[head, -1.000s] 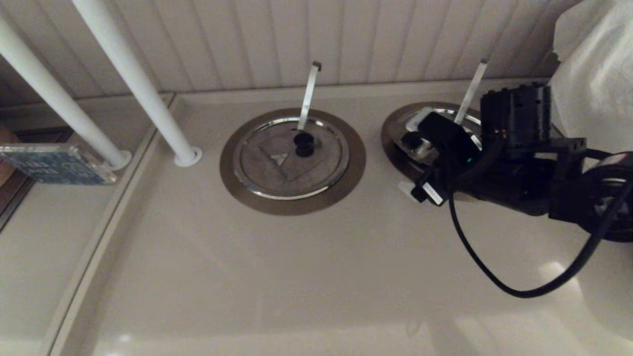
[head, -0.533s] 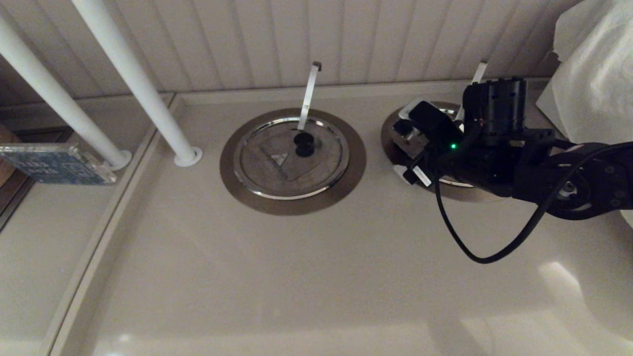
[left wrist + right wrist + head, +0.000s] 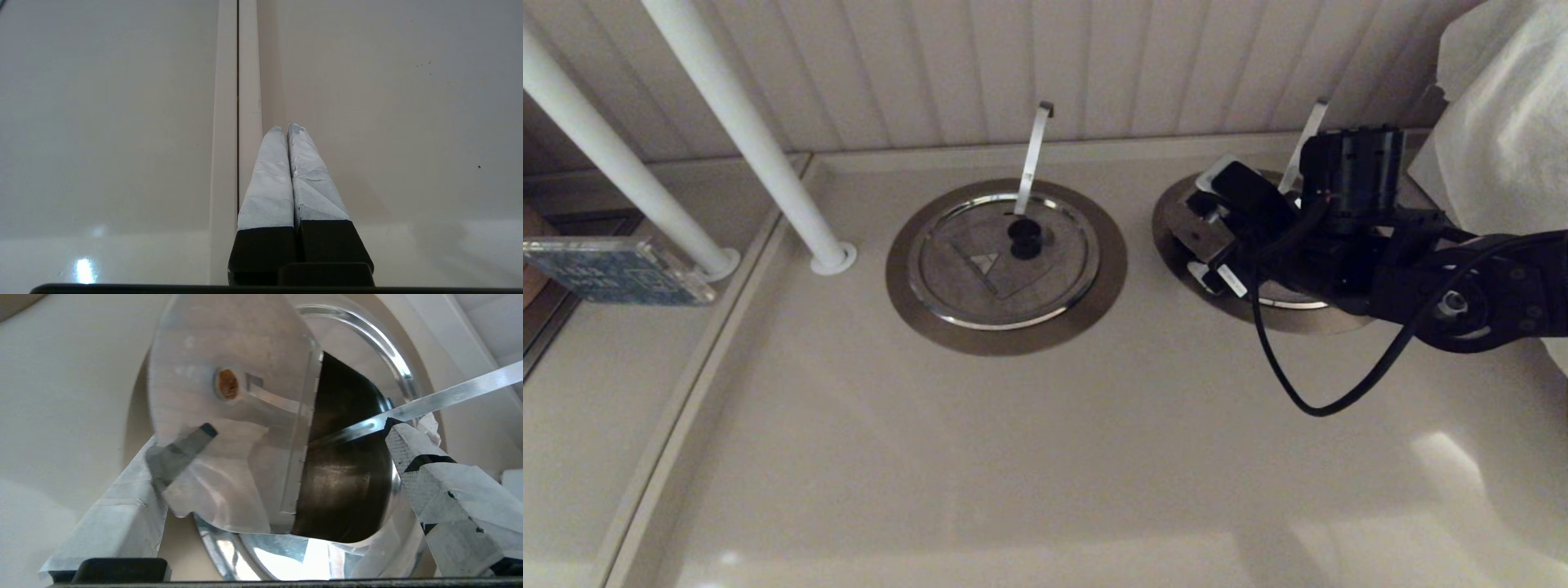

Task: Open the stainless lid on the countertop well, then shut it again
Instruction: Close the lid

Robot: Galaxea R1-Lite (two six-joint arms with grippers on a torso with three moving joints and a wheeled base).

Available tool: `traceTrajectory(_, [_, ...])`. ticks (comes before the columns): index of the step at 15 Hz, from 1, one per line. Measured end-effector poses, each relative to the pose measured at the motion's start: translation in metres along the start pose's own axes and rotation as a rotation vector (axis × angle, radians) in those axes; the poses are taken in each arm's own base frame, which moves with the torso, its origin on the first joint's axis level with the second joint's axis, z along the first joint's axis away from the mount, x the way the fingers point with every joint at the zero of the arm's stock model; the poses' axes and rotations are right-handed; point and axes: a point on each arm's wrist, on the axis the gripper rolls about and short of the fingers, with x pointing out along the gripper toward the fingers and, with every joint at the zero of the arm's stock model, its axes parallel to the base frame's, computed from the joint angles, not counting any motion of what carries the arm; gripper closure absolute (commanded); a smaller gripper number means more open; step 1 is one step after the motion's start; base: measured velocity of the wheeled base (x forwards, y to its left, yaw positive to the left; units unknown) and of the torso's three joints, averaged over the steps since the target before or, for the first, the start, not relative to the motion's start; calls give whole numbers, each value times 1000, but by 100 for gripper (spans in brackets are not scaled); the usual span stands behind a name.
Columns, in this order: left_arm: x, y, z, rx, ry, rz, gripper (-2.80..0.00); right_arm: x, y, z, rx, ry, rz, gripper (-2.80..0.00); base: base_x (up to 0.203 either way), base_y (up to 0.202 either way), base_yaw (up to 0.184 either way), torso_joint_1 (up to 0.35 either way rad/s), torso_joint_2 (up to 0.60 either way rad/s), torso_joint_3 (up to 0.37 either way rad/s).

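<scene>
The stainless lid [image 3: 1278, 304] sits on the right-hand countertop well [image 3: 1174, 214]. Its hinged flap [image 3: 229, 428] stands tilted up, showing a shiny underside with a brown rivet. Beside the flap the well's dark inside [image 3: 347, 482] is exposed, and a ladle handle [image 3: 449, 392] crosses it. My right gripper [image 3: 278, 449] is open and straddles the raised flap. One taped finger [image 3: 118, 514] is against the flap's outer side; the other [image 3: 412, 457] is near the handle. In the head view the right gripper [image 3: 1207, 229] is over the well's left side. My left gripper [image 3: 284, 126] is shut and empty above a counter seam.
The twin lid [image 3: 1005, 261] lies closed on the middle well with its own ladle handle [image 3: 1033, 155]. Two white poles [image 3: 760, 155] rise at the back left. A white cloth-like mass [image 3: 1503, 122] fills the back right corner, close to my right arm. The panelled wall is just behind the wells.
My right gripper has moved toward the back wall over the right well, and the arm behind it has swung up and closer to the well. The twin lid is unchanged.
</scene>
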Motion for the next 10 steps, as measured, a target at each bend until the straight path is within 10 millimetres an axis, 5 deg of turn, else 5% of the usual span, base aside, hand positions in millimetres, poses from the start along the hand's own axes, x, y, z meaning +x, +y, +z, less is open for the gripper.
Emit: traceTrajectory(10, [0,0,0,-1,0,0,0,1,-34,-1,-16,-15,-106,-280,0,0,0,0,0,0])
